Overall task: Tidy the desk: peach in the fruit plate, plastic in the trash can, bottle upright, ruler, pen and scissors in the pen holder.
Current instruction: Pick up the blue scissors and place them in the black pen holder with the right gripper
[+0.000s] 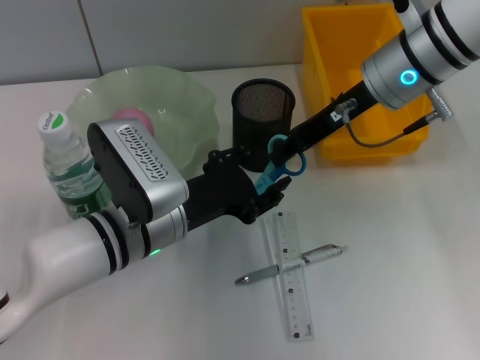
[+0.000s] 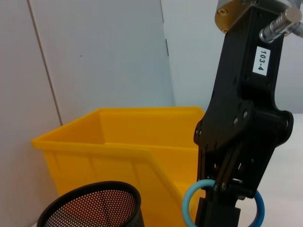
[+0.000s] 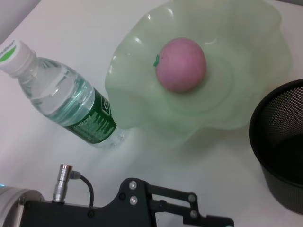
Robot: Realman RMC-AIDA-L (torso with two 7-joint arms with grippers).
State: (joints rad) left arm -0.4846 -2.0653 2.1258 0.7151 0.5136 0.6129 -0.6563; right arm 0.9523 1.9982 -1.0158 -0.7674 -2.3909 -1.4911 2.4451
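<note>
Blue scissors (image 1: 289, 163) hang tilted in the air beside the black mesh pen holder (image 1: 262, 112). My left gripper (image 1: 264, 196) is opening at their blade end. My right gripper (image 1: 283, 150) is shut on the ring handles, as the left wrist view (image 2: 222, 198) shows. The pink peach (image 3: 181, 65) lies in the green fruit plate (image 3: 246, 42). The water bottle (image 1: 71, 169) stands upright left of the plate. The clear ruler (image 1: 292, 292) and the silver pen (image 1: 292, 264), lying across it, are on the table in front. Some plastic shows.
A yellow bin (image 1: 322, 75) stands at the back right, just right of the pen holder. The left arm crosses the table from the front left, in front of the bottle and plate. The right arm reaches in over the bin.
</note>
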